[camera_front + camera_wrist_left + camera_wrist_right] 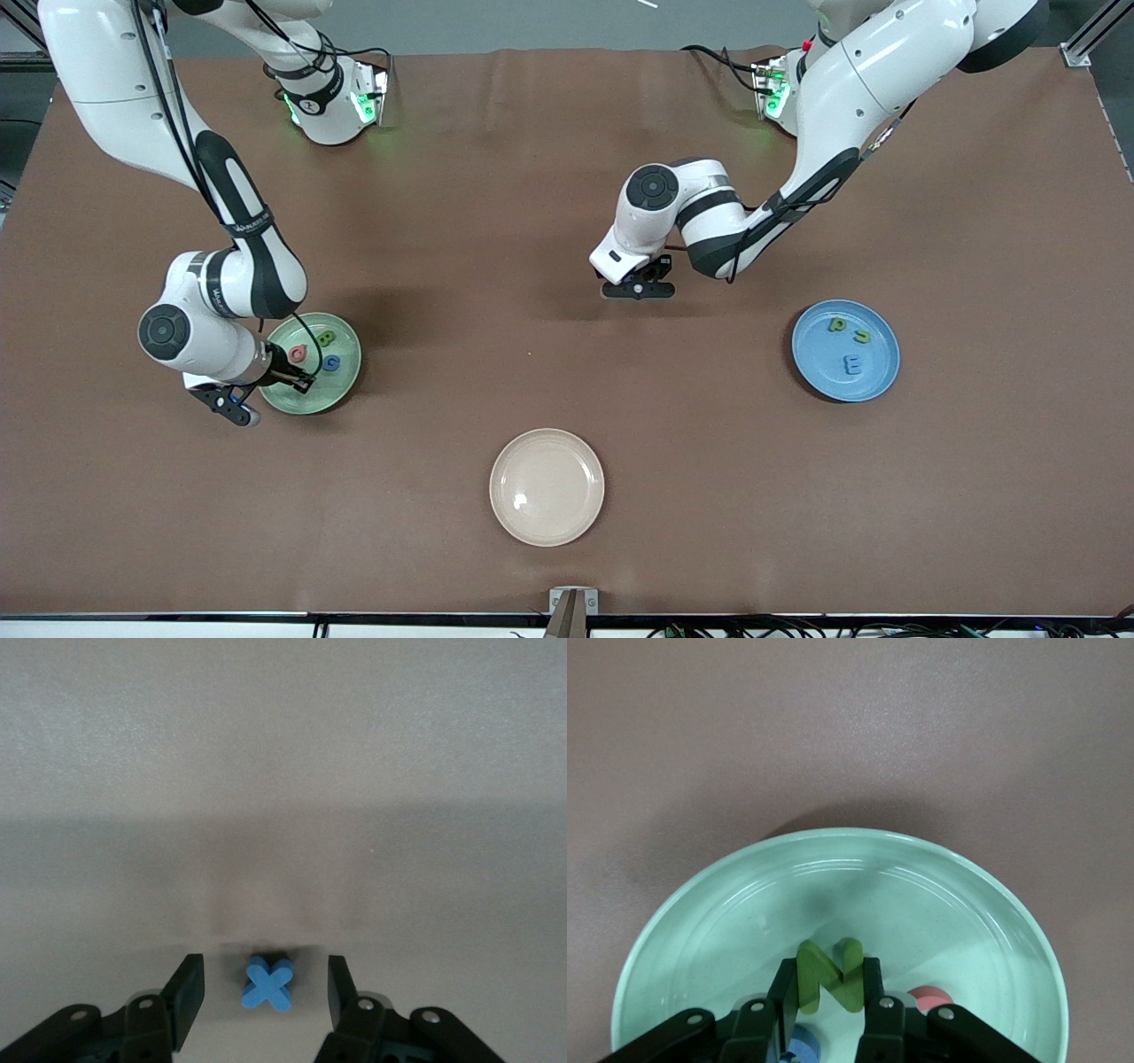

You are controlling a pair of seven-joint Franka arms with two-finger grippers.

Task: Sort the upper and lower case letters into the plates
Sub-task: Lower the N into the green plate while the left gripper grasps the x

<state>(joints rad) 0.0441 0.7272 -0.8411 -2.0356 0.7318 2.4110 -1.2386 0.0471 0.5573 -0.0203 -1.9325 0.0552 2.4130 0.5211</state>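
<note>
My left gripper [638, 289] is low over the bare table between the two arms. In the left wrist view it [265, 966] stands open around a small blue letter x [267, 984] lying flat, with a gap on each side. My right gripper [298, 381] is over the light green plate [341, 377], shut on a green letter N [830, 974]. That plate [939, 904] holds a pink-red letter [298, 354], a green letter [326, 338] and a blue letter [331, 361]. The blue plate [877, 377] holds two green letters [836, 324] and a blue E [852, 364].
A cream plate [547, 486] with nothing on it sits nearest the front camera, midway along the table. The brown table [496, 177] stretches between the arm bases and the plates.
</note>
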